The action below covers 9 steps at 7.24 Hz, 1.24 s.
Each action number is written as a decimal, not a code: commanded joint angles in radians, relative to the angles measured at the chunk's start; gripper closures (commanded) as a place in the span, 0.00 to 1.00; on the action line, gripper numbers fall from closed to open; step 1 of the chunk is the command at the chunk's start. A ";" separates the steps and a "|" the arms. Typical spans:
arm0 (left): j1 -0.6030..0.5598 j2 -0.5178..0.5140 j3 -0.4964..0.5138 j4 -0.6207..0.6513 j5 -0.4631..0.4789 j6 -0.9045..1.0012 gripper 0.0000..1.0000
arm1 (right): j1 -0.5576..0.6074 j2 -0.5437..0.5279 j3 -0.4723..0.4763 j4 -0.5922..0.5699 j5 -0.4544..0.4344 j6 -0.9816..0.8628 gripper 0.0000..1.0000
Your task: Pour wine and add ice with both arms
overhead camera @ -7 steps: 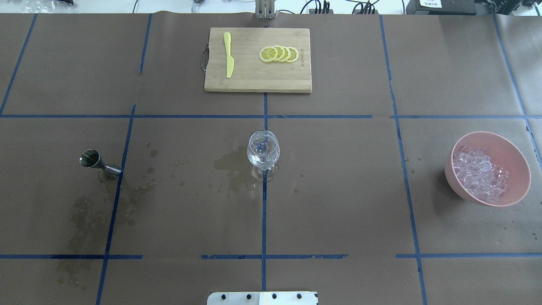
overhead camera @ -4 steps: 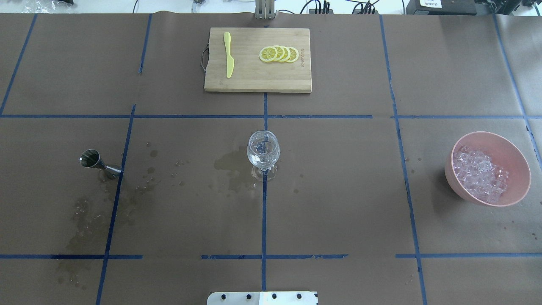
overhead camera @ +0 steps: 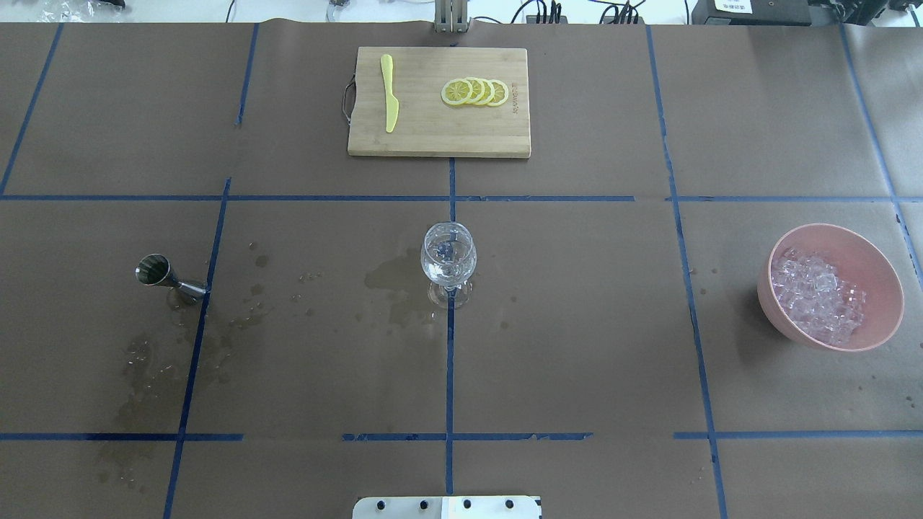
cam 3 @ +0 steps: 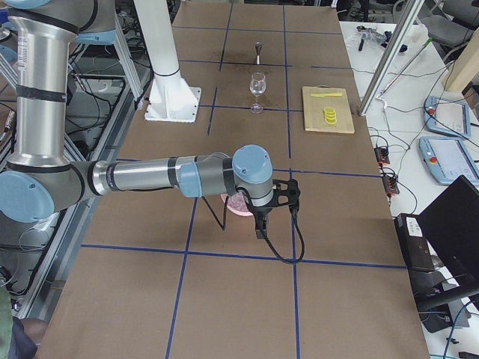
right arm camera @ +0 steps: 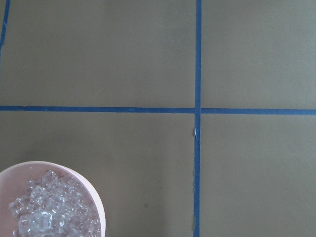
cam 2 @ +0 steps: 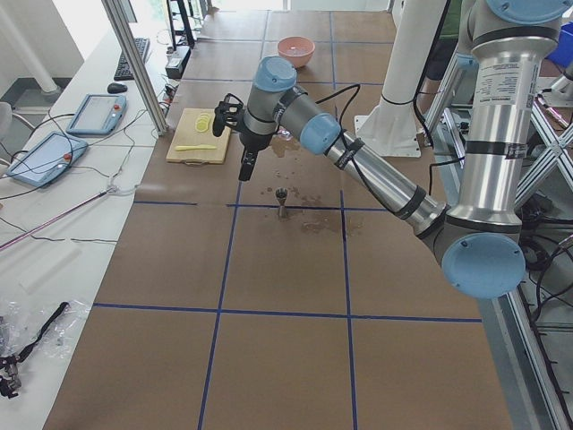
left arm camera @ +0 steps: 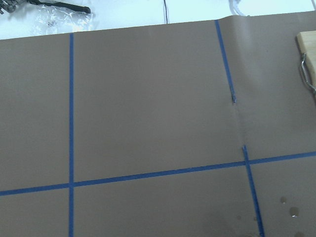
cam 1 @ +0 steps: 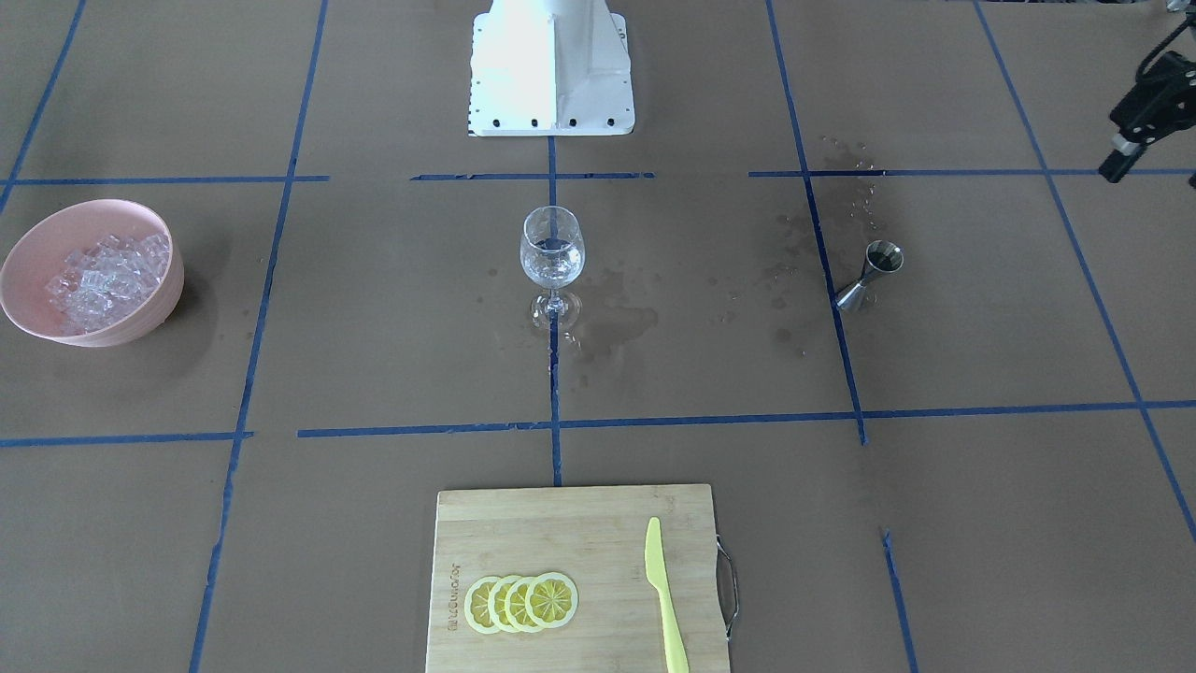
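Note:
A clear wine glass (overhead camera: 448,259) stands at the table's middle, also in the front view (cam 1: 552,252), with a little colourless wine in its bowl. A steel jigger (overhead camera: 162,276) stands to its left. A pink bowl (overhead camera: 881,317) at the right holds a heap of ice (overhead camera: 815,299), also in the right wrist view (right arm camera: 44,212). My left gripper (cam 2: 244,168) hangs high beyond the jigger (cam 2: 281,201); a part of it shows at the front view's edge (cam 1: 1117,161), and it is open. My right gripper (cam 3: 260,228) hangs above the bowl; I cannot tell its state.
A bamboo cutting board (overhead camera: 433,137) at the far middle carries a yellow plastic knife (overhead camera: 389,92) and several lemon slices (overhead camera: 474,92). Dark wet stains (overhead camera: 393,285) mark the brown paper between jigger and glass. The white base block (cam 1: 551,65) stands on the robot's side.

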State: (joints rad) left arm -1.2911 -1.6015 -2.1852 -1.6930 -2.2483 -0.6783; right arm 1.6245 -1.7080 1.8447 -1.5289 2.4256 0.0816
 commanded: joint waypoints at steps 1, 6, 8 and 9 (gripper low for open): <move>0.213 0.156 -0.033 -0.319 0.209 -0.289 0.00 | 0.000 -0.001 0.002 0.001 0.003 0.006 0.00; 0.666 0.368 -0.041 -0.617 0.738 -0.545 0.00 | 0.000 0.004 0.022 -0.011 0.032 0.009 0.00; 0.851 0.370 -0.041 -0.610 0.954 -0.663 0.00 | 0.000 0.007 0.025 -0.011 0.056 0.009 0.00; 0.939 0.370 -0.038 -0.576 1.068 -0.737 0.00 | 0.000 0.007 0.025 -0.011 0.056 0.009 0.00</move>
State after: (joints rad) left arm -0.4580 -1.2327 -2.2249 -2.2951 -1.3117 -1.3346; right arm 1.6245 -1.7019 1.8688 -1.5399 2.4783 0.0905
